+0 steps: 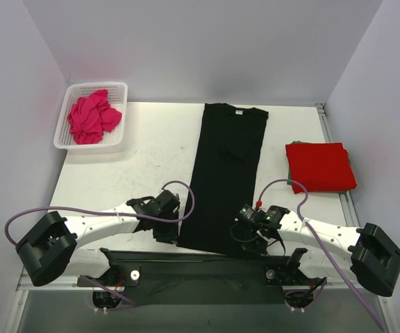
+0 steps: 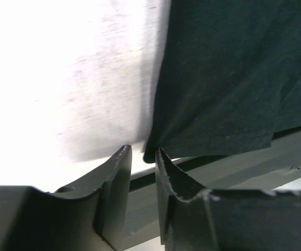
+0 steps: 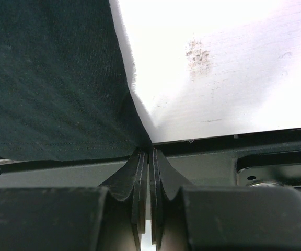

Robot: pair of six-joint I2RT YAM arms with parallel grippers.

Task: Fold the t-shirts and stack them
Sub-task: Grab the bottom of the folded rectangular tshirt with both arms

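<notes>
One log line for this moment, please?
left gripper: open at black shirt corner | right gripper: shut on other corner | red shirt: folded | pink shirt: in basket

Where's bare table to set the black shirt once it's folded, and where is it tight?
Widest bare patch: left of the black t-shirt, on the near side of the basket. A narrower strip runs between it and the red t-shirt; another lies behind the red one. Crowded along the near edge, where the left claw and right claw sit at the hem.
</notes>
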